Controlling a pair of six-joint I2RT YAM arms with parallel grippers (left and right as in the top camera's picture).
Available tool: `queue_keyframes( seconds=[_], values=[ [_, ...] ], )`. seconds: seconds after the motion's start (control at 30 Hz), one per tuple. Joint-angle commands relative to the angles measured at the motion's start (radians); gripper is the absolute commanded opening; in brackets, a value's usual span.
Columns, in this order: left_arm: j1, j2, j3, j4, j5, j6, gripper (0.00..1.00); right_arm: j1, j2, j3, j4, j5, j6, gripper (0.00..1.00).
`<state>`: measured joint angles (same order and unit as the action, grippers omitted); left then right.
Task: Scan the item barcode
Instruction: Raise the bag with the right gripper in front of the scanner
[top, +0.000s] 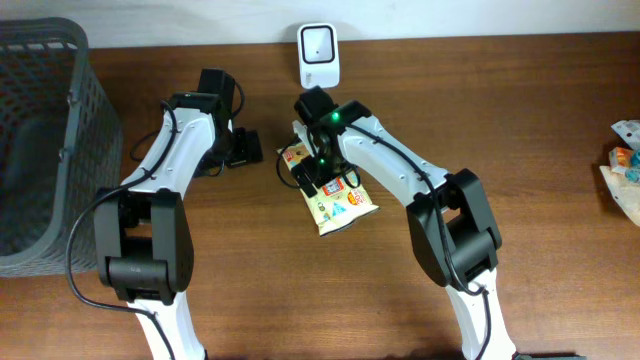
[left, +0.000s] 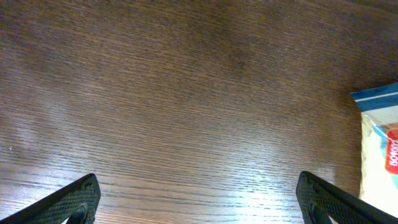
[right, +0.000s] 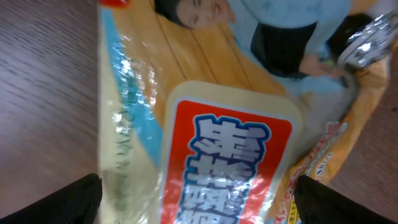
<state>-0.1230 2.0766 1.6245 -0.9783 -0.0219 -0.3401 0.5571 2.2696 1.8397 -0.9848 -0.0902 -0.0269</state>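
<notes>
Wooden table (top: 540, 250), overhead: snack packet (top: 335, 197) lies flat near the scanner (top: 318, 55), right gripper (top: 316, 172) low over it, likely lined up for a pick. Left wrist: left gripper (left: 199, 202) spread wide over bare wood, idle. Right wrist: fingers (right: 74, 202) spread, straddling the packet without pinching it.

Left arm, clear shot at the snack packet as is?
No: left hand is open, only bare table between it and the snack packet, but the right hand hovers open over it, crowding the top.
</notes>
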Motion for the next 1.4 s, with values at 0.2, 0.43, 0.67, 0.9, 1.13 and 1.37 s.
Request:
queue_keyframes(
  seconds=[0.2,0.43,0.67,0.9,1.13,1.37],
  values=[
    [0.002,-0.013,-0.007,0.001,0.008,-0.003,0.99,0.006,-0.018,-0.114,0.110,0.030,0.055,0.67],
    [0.002,-0.013,-0.007,0.001,0.007,-0.003,0.99,0.004,-0.019,-0.093,0.137,0.064,0.145,0.23],
    [0.002,-0.013,-0.007,0.001,0.007,-0.003,0.99,-0.032,-0.019,0.068,0.116,0.104,0.203,0.04],
    [-0.001,-0.013,-0.007,0.000,0.007,-0.003,0.99,-0.135,-0.019,0.237,0.258,0.109,0.220,0.04],
    [-0.001,-0.013,-0.007,0.000,0.008,-0.003,0.99,-0.177,-0.012,0.238,0.502,0.095,0.232,0.05],
    [-0.001,-0.013,-0.007,0.000,0.008,-0.003,0.99,-0.178,0.060,0.238,0.716,0.102,0.351,0.04]
  ],
)
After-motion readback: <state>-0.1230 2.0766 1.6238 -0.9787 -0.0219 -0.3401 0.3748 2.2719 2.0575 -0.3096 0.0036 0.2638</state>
